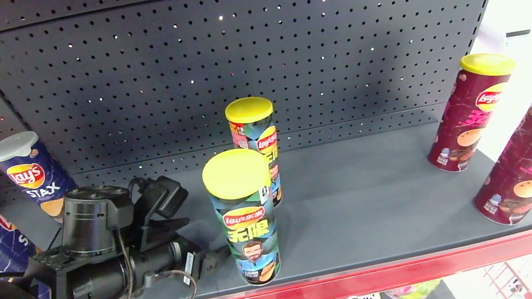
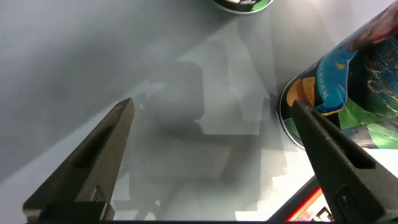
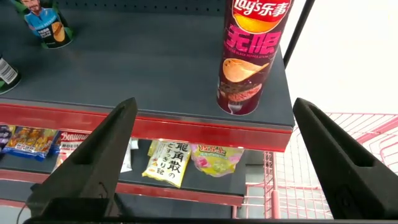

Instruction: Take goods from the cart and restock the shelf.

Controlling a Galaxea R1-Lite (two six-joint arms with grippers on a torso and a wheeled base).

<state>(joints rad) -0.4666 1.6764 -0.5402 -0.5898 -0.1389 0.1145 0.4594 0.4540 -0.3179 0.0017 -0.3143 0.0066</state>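
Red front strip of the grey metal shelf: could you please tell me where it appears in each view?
Head view: the red front strip runs along the dark grey shelf board's front.
Left wrist view: a sliver of it beside the green-patterned cylindrical can.
Right wrist view: it runs before the maroon cylindrical can.
Shared landmark: the shelf board it borders.

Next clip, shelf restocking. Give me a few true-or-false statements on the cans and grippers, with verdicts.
1. The left gripper has its jaws open, holding nothing. True.
2. The front green can lies on its side. False: it stands upright on the shelf.
3. Two maroon cans stand at the shelf's right end. True.
4. The blue cans have yellow lids. False: their lids are white.
5. The right gripper is shut on a maroon can. False: its jaws are open and empty.
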